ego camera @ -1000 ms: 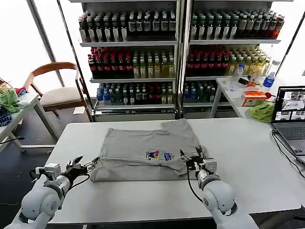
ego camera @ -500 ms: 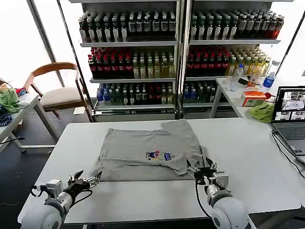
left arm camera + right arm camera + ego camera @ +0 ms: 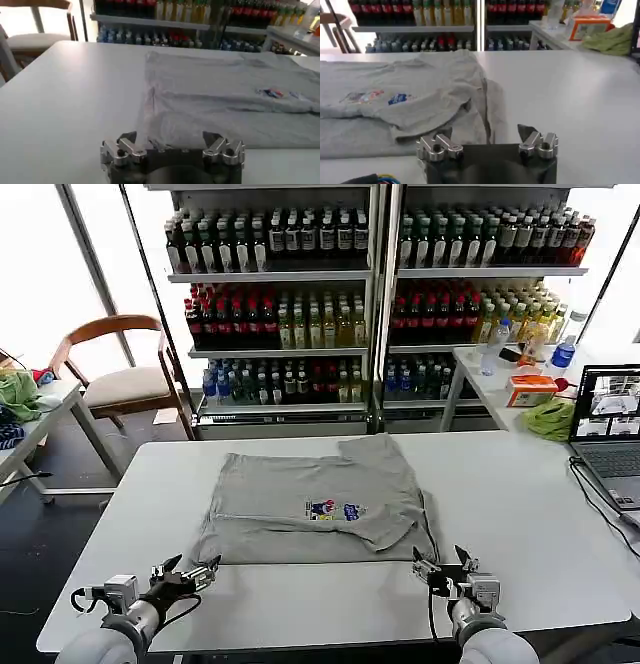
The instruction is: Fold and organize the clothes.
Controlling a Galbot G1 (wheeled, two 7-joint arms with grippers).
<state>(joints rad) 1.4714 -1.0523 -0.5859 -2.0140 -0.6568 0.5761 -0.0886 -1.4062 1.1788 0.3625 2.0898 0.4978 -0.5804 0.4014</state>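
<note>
A light grey short-sleeved shirt (image 3: 315,506) lay partly folded on the white counter (image 3: 520,514), toward its middle, its small multicoloured chest print (image 3: 335,510) facing up and one sleeve turned over across the body on the robot's right side. Both arms of the robot were low at the near edge of the counter, clear of the cloth. The left tool (image 3: 183,576) hung just off the shirt's near left corner with its fingers spread apart and nothing between them; from the left wrist camera, the same tool (image 3: 172,145) pointed at the shirt's folded near edge (image 3: 200,131), close to it but not touching. The right tool (image 3: 446,569) sat just past the shirt's near right corner, likewise parted and empty; the right wrist camera showed that tool (image 3: 487,141) aimed at the hem and the overlapping sleeve (image 3: 445,117), with bare counter to one side. Behind the counter stood shelves of bottled drinks (image 3: 290,294), a wooden chair (image 3: 120,374) to the robot's left, and, to its right, an open laptop (image 3: 610,434) at the counter's edge and a bright green cloth (image 3: 552,420) on a side table beyond.
</note>
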